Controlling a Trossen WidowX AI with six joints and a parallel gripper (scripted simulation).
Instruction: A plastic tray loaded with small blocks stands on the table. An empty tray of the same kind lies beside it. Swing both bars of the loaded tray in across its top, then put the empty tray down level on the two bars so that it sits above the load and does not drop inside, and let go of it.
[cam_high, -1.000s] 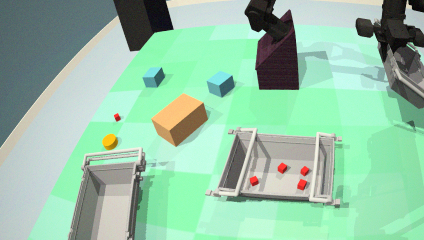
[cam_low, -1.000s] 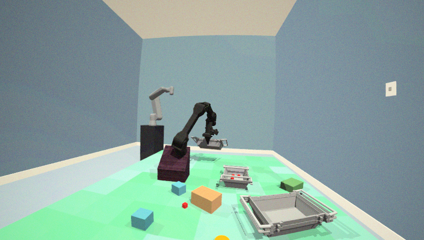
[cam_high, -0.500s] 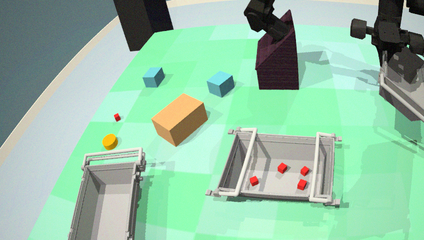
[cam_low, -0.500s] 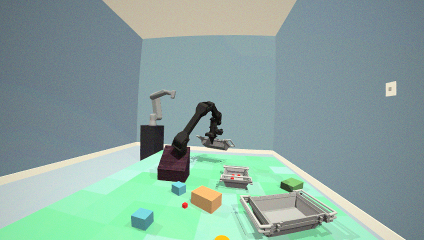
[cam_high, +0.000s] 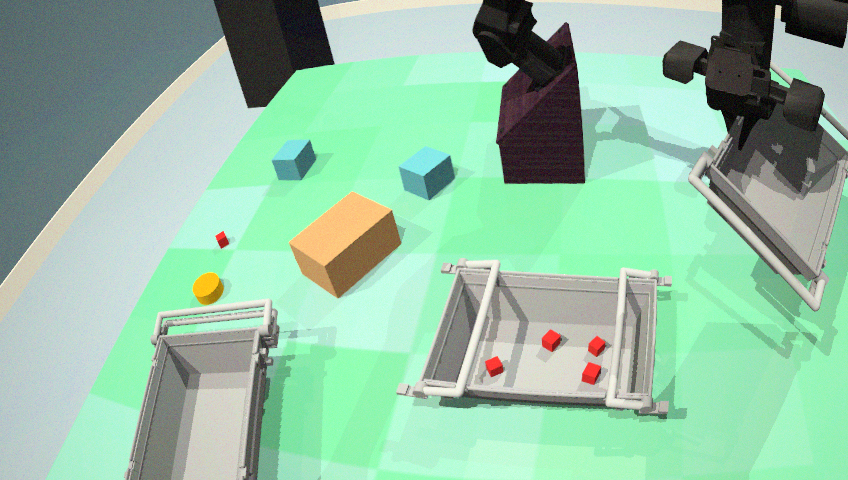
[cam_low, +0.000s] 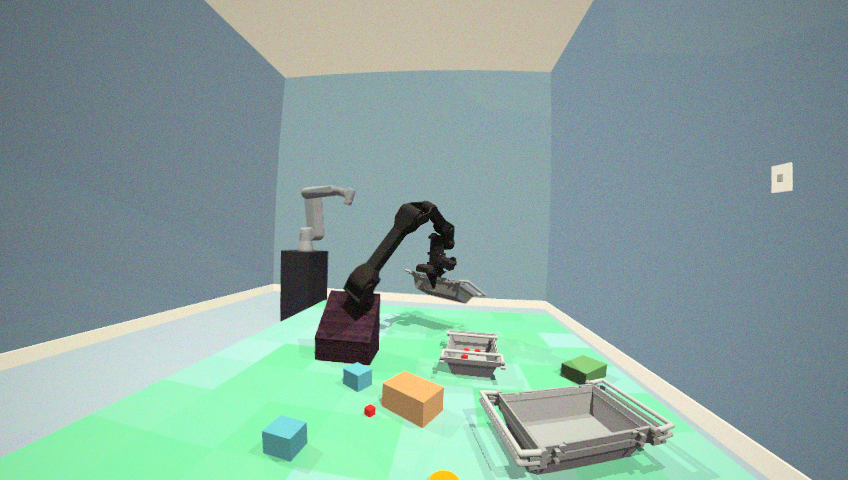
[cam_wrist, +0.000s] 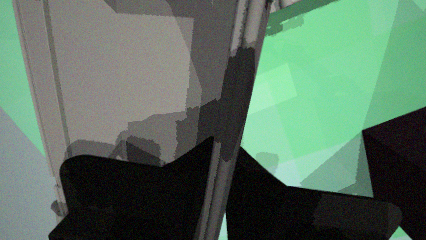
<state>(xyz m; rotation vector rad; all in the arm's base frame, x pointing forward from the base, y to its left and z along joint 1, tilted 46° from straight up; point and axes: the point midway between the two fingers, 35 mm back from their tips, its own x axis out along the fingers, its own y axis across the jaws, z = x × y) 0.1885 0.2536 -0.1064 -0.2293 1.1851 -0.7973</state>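
Note:
The loaded tray (cam_high: 535, 396) (cam_low: 473, 366) stands on the table with several red blocks (cam_high: 551, 340) inside. Its left bar (cam_high: 480, 324) and right bar (cam_high: 617, 339) both lie across its top. My gripper (cam_high: 740, 137) (cam_low: 433, 282) (cam_wrist: 220, 144) is shut on one side wall of an empty grey tray (cam_high: 767, 193) (cam_low: 455, 290) (cam_wrist: 150, 65). It holds this tray in the air, tilted, behind and right of the loaded tray in the top view. The held tray's bars are swung outward. The fingers hide part of the gripped wall.
Another empty tray (cam_high: 161, 392) (cam_low: 586, 453) stands at the front left in the top view. An orange box (cam_high: 342, 237) (cam_low: 410, 397), two blue blocks (cam_high: 294, 159) (cam_high: 426, 172), a loose red cube (cam_high: 221, 239), a yellow disc (cam_high: 208, 288) and a green block (cam_low: 583, 369) also stand about.

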